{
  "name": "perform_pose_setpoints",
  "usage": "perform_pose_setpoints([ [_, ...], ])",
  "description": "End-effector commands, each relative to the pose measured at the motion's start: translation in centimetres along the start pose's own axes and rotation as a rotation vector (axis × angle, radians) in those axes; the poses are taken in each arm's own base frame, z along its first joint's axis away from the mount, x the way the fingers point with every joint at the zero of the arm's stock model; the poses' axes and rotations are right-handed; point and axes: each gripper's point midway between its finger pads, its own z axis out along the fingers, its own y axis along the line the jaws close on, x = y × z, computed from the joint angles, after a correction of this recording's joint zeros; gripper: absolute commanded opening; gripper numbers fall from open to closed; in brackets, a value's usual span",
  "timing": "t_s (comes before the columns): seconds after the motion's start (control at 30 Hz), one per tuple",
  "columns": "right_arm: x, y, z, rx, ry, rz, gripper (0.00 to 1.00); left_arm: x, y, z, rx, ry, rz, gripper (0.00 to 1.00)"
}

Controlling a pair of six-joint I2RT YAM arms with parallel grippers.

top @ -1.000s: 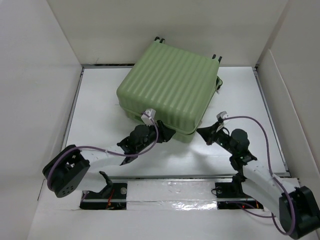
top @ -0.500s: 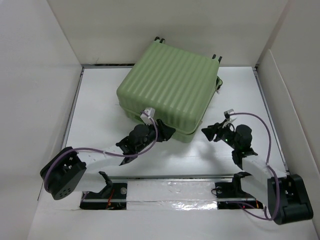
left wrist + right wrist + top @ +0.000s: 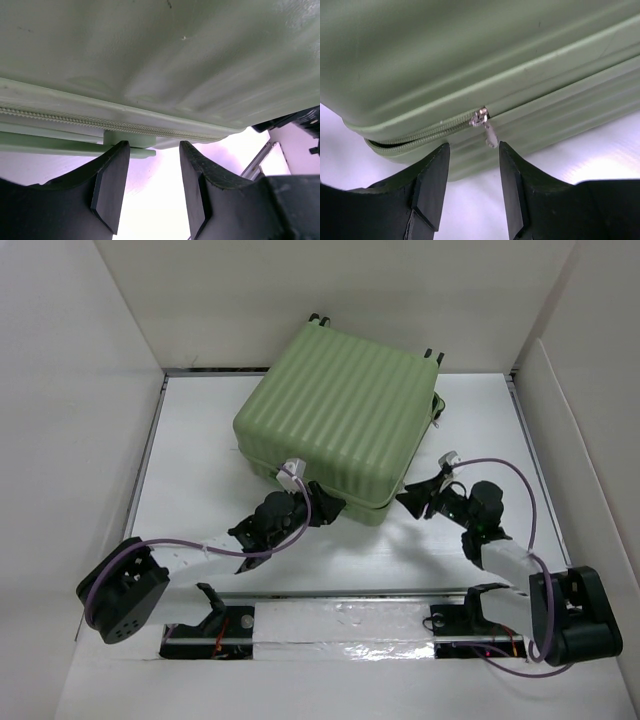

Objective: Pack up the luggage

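Luggage point(image 3: 340, 415) closed on white table point(image 3: 200, 460), white walls point(image 3: 330, 290) around.

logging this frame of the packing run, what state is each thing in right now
luggage: lying flat, ribbed shell up, lid down on the base
zipper slider: partway along the seam; cannot tell which side of it is zipped
pull tab: hanging loose, not gripped
left gripper: open, empty, at the luggage's near edge by the zipper seam
right gripper: open, empty, just short of the pull tab
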Motion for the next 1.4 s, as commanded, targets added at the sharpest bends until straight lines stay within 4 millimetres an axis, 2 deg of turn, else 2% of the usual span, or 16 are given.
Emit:
perform_pose_setpoints([
  [0.0, -5.8, -1.0, 0.6, 0.032, -0.133, -0.160, 0.50, -1.1, -0.9, -0.4, 0.039, -0.038, 0.007, 0.41],
  [0.23, -5.5, -1.6, 1.4, 0.010, -0.095, -0.157, 0.51, -1.2, -0.9, -0.6, 0.040, -0.042, 0.005, 0.40],
  [0.3, -5.2, -0.9, 1.8, -0.050, -0.090, -0.159, 0.50, -1.2, -0.9, -0.6, 0.038, -0.041, 0.005, 0.40],
  [0.5, -4.8, 0.6, 2.2, -0.172, -0.084, -0.146, 0.32, -1.2, -0.9, -0.6, 0.036, -0.040, 0.012, 0.40],
  [0.53, -4.7, 0.8, 2.2, -0.180, -0.084, -0.132, 0.24, -1.2, -0.9, -0.6, 0.036, -0.040, 0.012, 0.40],
  [0.73, -4.0, 1.2, 2.0, -0.175, -0.102, -0.087, 0.04, -1.1, -1.2, -0.5, 0.056, -0.037, 0.010, 0.40],
  [0.83, -3.2, 1.0, 1.8, -0.134, -0.098, -0.059, 0.00, -0.9, -1.4, -0.1, 0.068, -0.029, 0.005, 0.39],
  [1.0, -1.4, 3.0, 1.7, -0.098, -0.048, -0.047, 0.00, -2.0, -2.7, 1.2, 0.098, -0.062, 0.002, 0.39],
  [1.03, 0.2, 4.0, 1.8, -0.105, 0.016, -0.030, 0.00, -2.7, -3.3, 1.6, 0.110, -0.079, 0.001, 0.39],
  [1.07, 0.2, 3.5, 1.6, -0.065, 0.025, -0.029, 0.00, -2.9, -3.5, 1.9, 0.110, -0.088, 0.005, 0.39],
  [1.13, -0.3, 5.2, 1.7, -0.049, 0.029, -0.066, 0.00, -3.3, -3.6, 2.6, 0.102, -0.100, 0.013, 0.38],
  [1.17, 1.1, 5.7, 1.2, -0.034, 0.087, -0.040, 0.00, -4.2, -4.3, 2.9, 0.114, -0.118, 0.012, 0.38],
  [1.23, 0.5, 7.7, 0.8, -0.040, 0.066, -0.052, 0.00, -4.3, -4.7, 3.4, 0.118, -0.118, 0.015, 0.38],
  [1.3, 1.4, 8.5, 0.3, -0.014, 0.098, -0.027, 0.00, -5.0, -5.4, 3.9, 0.132, -0.129, 0.015, 0.38],
  [1.33, 1.3, 10.3, 0.0, -0.050, 0.092, -0.035, 0.00, -4.8, -5.4, 4.2, 0.130, -0.122, 0.016, 0.38],
  [1.37, 2.1, 10.7, -0.4, -0.042, 0.128, -0.018, 0.00, -4.9, -5.5, 4.3, 0.132, -0.124, 0.015, 0.38],
])
